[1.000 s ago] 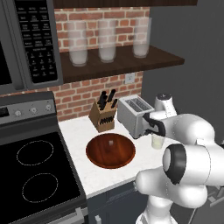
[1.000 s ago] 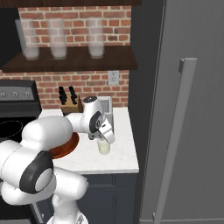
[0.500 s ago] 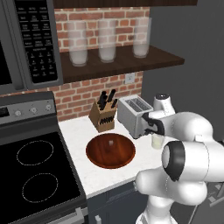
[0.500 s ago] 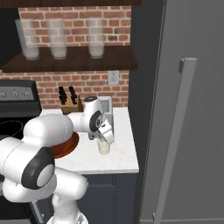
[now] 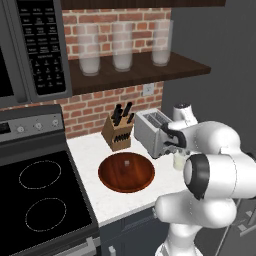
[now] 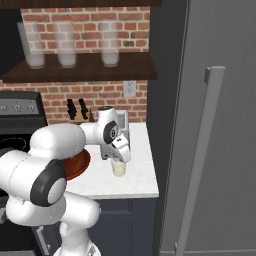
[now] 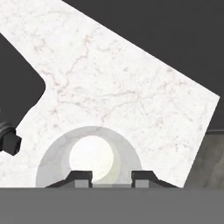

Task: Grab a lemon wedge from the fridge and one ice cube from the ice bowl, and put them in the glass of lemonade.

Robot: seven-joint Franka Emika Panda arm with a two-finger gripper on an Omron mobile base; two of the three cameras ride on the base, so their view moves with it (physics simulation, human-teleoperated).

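Hand view, lower centre: my gripper hangs over the glass, jaws narrowly parted, contents unclear, while an ice cube waits in the bowl, fridge closed.

The wooden bowl sits on the white counter before the knife block and toaster; a small pale speck, possibly ice, lies inside.

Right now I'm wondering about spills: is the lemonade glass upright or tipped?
Upright. The glass of lemonade stands on the white counter under the gripper, and the hand view looks straight down into its round rim.
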